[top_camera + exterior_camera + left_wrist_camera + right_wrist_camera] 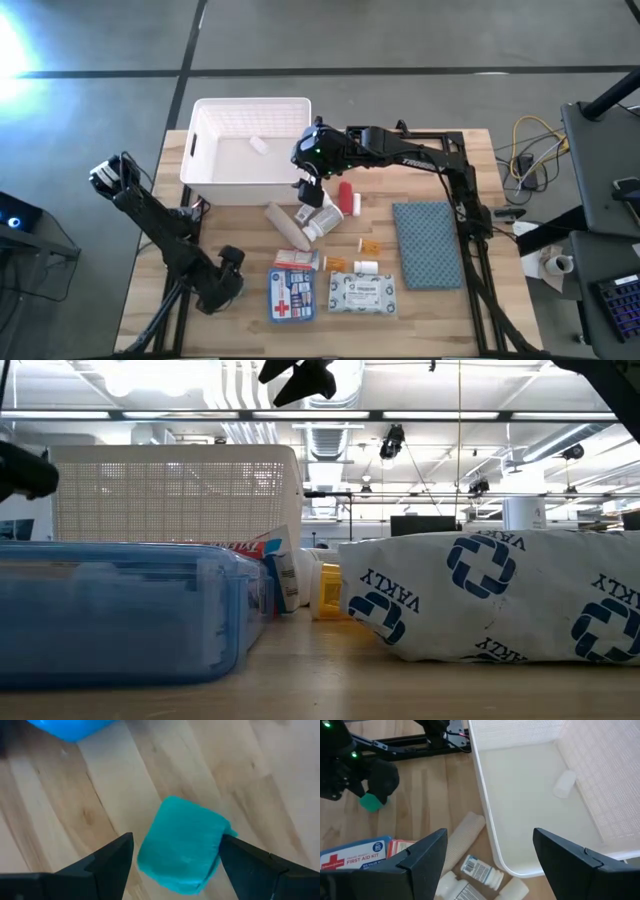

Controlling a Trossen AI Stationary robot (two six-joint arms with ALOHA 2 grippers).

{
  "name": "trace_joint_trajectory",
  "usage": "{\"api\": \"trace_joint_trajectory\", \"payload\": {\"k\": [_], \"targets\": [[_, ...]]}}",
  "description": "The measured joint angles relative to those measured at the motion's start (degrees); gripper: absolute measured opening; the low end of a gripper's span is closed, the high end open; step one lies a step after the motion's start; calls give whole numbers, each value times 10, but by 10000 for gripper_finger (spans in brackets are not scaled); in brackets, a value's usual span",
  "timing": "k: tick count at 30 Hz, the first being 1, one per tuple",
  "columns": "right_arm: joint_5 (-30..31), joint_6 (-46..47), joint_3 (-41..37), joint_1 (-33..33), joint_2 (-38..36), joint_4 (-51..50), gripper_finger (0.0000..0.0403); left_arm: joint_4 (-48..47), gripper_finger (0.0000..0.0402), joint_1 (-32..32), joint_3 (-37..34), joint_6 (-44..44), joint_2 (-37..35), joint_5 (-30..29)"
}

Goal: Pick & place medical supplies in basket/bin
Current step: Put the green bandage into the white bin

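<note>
High view: the white bin (250, 145) stands at the table's far side with one small white bottle (259, 145) already on its floor; the remaining supplies lie in a cluster nearer the camera, among them the tan roll (288, 227), the first-aid pouch (292, 296) and the wipes pack (361, 293). The right gripper (307, 183) hangs at the bin's near right corner, above the cluster; the left gripper (228, 280) sits low at the near left, just beside the pouch, hiding what lies under it. Low view: the pouch and wipes pack fill the foreground, the slotted bin behind; little else is legible. Left wrist view: the left gripper (176, 857) has its fingers spread wide with the green piece (180, 844) lying on the wood directly between them, not clamped; the piece is squarish, with no marked long axis. This is the relation the next closure would depend on, and only this view shows it. Right wrist view: the right gripper (490, 847), fingers apart and empty, looks over the bin's rim; the green piece (370, 802) appears beside the left arm, so the left arm is the nearer.
</note>
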Motion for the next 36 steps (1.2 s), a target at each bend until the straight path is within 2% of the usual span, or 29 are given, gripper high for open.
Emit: {"api": "trace_joint_trajectory", "payload": {"k": [7,10,14,19,23,27,32,36], "targets": [[3,2,0,0,0,0,283,19,261,1,-15,0,14,-5],[3,2,0,0,0,0,283,18,230,1,-15,0,29,-5],[4,2,0,0,0,0,283,10,170,1,-9,-3,38,-5],[4,2,0,-1,0,1,283,-95,109,6,34,-49,32,-6],[4,-2,0,-5,-6,2,283,-217,97,8,102,-77,19,-13],[4,-22,3,-9,-25,4,283,-341,99,8,204,-131,5,-85],[7,-52,3,-12,-57,5,283,-493,100,10,329,-238,-3,-247],[51,-69,3,-12,-83,4,283,-559,100,47,394,-323,-10,-372]]}}
